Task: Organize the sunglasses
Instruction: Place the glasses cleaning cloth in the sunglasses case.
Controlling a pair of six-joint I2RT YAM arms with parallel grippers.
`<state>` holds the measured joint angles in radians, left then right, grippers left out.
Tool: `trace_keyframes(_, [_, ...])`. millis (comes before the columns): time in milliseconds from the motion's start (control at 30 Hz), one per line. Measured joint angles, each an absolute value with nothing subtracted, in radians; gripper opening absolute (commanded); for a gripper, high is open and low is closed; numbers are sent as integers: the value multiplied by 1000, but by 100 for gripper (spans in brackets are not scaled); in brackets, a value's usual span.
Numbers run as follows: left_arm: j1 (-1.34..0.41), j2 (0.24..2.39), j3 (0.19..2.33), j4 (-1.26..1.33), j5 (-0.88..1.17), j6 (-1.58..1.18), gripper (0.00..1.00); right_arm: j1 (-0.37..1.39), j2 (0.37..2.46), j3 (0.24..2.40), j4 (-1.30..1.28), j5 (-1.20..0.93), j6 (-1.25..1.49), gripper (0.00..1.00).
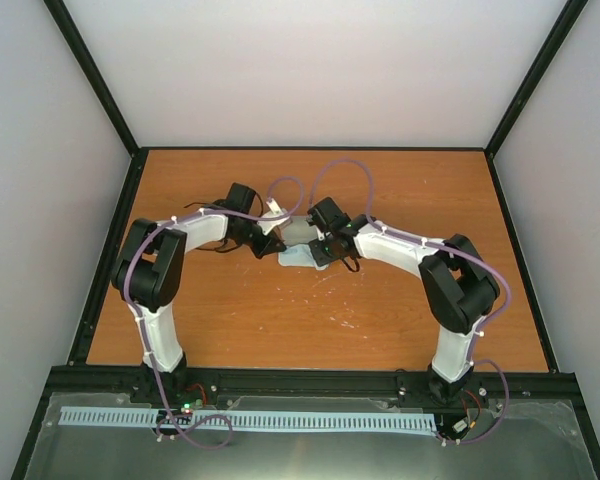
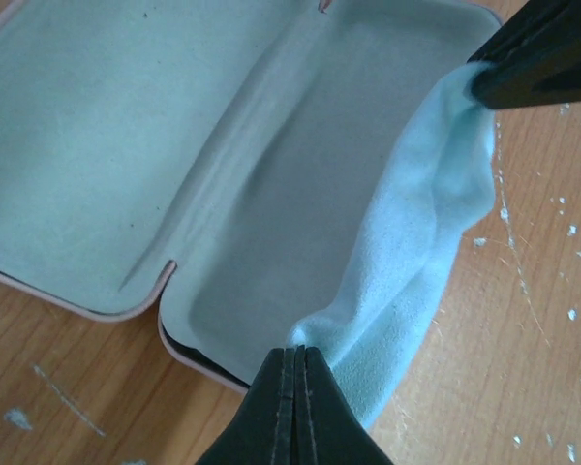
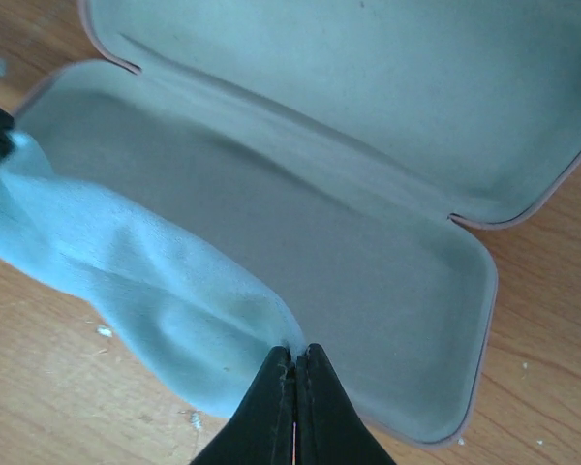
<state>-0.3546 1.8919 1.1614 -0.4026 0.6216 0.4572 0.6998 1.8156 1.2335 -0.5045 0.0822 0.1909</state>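
Note:
The pink case point(image 2: 97, 126) lies open on the table, its pale green lining up; it also shows in the right wrist view point(image 3: 387, 252) and between the wrists in the top view point(image 1: 298, 234). The pale blue cloth point(image 2: 421, 242) drapes over the case's near rim, stretched between both grippers point(image 3: 126, 262). My left gripper point(image 2: 297, 351) is shut on one corner, my right gripper point(image 3: 295, 351) on the other. The case's tray is empty. The sunglasses do not show in the wrist views; a thin black shape point(image 1: 210, 247) under my left forearm may be them.
The wooden table point(image 1: 310, 320) has small white specks in front of the case. Black rails and grey walls border it. The right gripper's fingers point(image 2: 542, 53) appear at the top right of the left wrist view.

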Motion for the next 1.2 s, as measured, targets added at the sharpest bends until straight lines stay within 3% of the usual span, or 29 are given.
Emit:
trace_keyframes(433, [-356,1995,1237,-398,625,458,0,631,1903,1248,-498,27,171,3])
trace_keyframes(1200, [-377,2006,1237,-331,602,420,0,626,1903,1194,-366,121,180,3])
